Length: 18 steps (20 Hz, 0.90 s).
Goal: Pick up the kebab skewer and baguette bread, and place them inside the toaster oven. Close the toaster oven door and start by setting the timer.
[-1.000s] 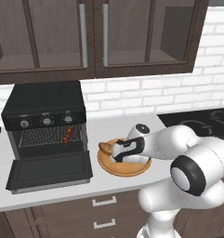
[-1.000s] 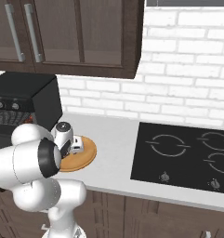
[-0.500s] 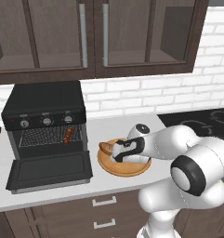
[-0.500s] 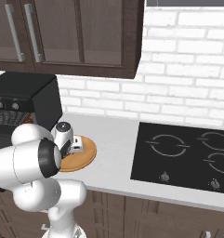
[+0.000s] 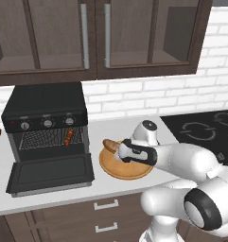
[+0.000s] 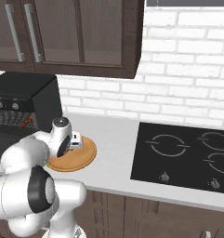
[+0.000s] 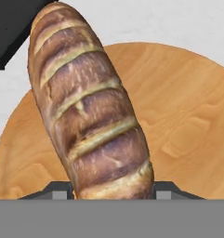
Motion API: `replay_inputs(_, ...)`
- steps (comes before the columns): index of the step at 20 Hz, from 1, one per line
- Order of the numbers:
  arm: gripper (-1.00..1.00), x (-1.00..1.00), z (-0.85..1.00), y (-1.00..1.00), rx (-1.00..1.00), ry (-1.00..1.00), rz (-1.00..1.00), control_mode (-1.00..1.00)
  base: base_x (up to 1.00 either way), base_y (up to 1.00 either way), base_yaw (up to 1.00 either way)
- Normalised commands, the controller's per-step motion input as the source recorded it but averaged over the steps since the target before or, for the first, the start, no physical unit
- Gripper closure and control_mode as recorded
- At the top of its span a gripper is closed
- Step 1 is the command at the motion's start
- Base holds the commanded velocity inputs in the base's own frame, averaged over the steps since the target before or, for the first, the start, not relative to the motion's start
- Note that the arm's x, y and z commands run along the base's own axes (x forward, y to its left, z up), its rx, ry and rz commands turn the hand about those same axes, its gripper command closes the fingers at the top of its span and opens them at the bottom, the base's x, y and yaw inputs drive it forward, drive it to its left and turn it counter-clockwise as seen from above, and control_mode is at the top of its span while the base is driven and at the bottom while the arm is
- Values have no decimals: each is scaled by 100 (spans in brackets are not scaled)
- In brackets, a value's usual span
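Note:
The golden-brown baguette bread (image 7: pixel 90 111) lies over the left part of the round wooden plate (image 7: pixel 187 116), one end between my fingertips. My gripper (image 7: pixel 111 193) is shut on that end. From the left base view, the gripper (image 5: pixel 121 150) grips the baguette (image 5: pixel 110 144) near the plate's (image 5: pixel 127 170) middle, low over the wood. The black toaster oven (image 5: pixel 44 111) stands to the left, its door (image 5: pixel 51 174) dropped open and flat. The kebab skewer (image 5: pixel 68 137) rests on the wire rack inside. From the right base view, the gripper (image 6: pixel 76 141) sits over the plate (image 6: pixel 83 155).
A black cooktop (image 5: pixel 205 130) (image 6: pixel 187 153) is set into the counter right of the plate. Dark wall cabinets (image 5: pixel 101 33) hang above the oven. The open door's corner (image 7: pixel 6 32) lies close to the baguette's far tip. A brick wall backs the counter.
Within the last second the jaws closed from wide open onto the baguette's end. The arm has clearly shifted, the bread only slightly.

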Motion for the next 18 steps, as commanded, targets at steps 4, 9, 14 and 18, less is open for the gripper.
replay_inputs(4, 100, -25, 99, -7, 0, 2, -17, -100, 0, 0, 0)
replay_inputs(9, 100, -48, 92, 0, 0, 1, -22, -100, 0, 0, 0)
replay_inputs(14, 100, -74, 63, 14, 0, 0, -25, -100, 0, 0, 0)
replay_inputs(18, 100, -74, 43, 51, 0, 0, -20, -100, 0, 0, 0)
